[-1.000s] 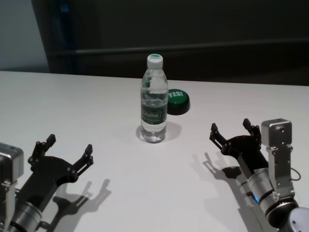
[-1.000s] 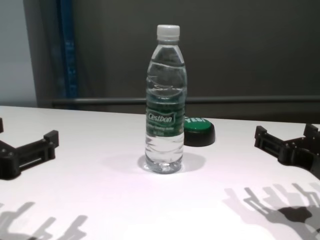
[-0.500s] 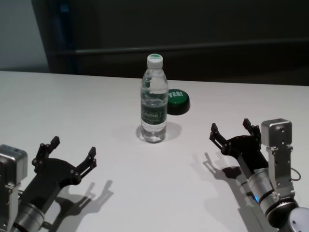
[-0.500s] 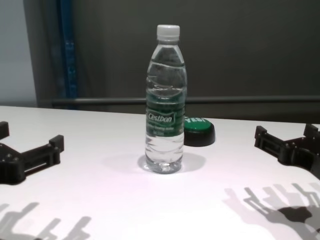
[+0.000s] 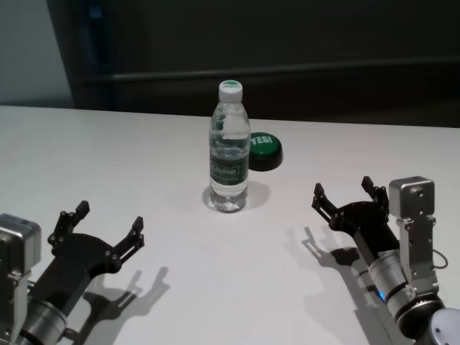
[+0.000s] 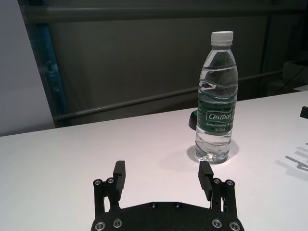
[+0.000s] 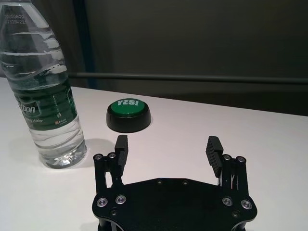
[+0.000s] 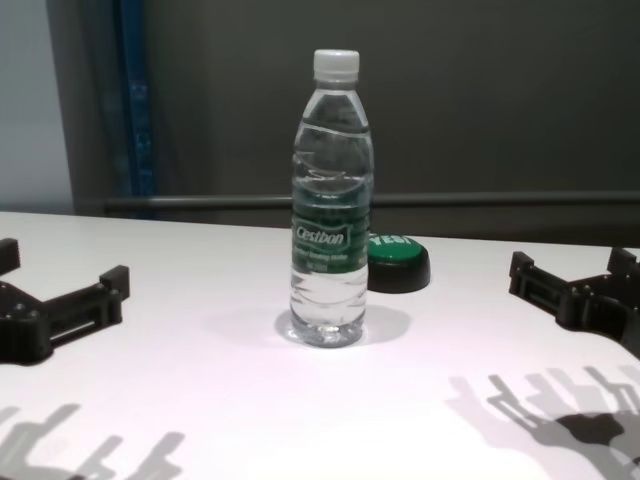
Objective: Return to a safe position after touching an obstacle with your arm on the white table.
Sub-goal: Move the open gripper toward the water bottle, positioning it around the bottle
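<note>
The bottle [image 5: 229, 154] in front of me is clear, glossy plastic with ribbed walls, a smooth white screw cap and a printed green film label. It stands on the white table [image 5: 144, 158] — matt, smooth, plain. Behind it, the low disc [image 5: 264, 151] has a shiny green top on a black plastic base. My left gripper [image 5: 102, 231] and right gripper [image 5: 343, 194] are matt black, plastic-looking, with small bright metal screws — the housings behind them look like brushed silver metal.
</note>
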